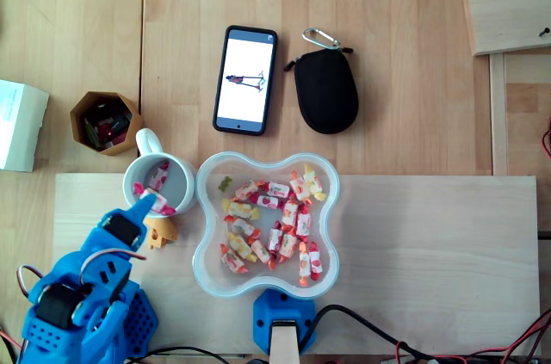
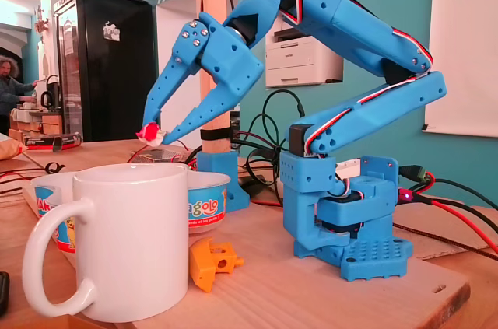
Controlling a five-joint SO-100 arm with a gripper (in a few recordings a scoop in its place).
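Two views, one moment.

**Overhead view.** The gripper reaches in from the mug's lower left. Its jaws are pinched on one red-and-white candy. That candy hangs over the mouth of the mug, just inside the near rim. At least one more wrapped piece lies on the mug's floor. Just beside the mug's right wall, perhaps touching it, stands a clear lobed bowl holding many candies. An orange part lies just below the mug on the board. Well above the mug are a brown holder to the upper left, a phone to the upper right, and a black pouch beyond the phone.

**Fixed view.** The mug stands in the foreground with its handle to the left. The gripper hangs above and behind the mug's rim, its fingers converging on the candy, which is clear of the rim. The bowl shows behind the mug, and the orange part lies at the mug's right foot.

**Reading.** The step in hand appears to be the hover over the mug with the candy gripped and not yet released. A release here would call for the jaws to part while the tip stays inside the rim line. Since the candy sits near the rim, a slight shift toward the mug's centre would give more margin.
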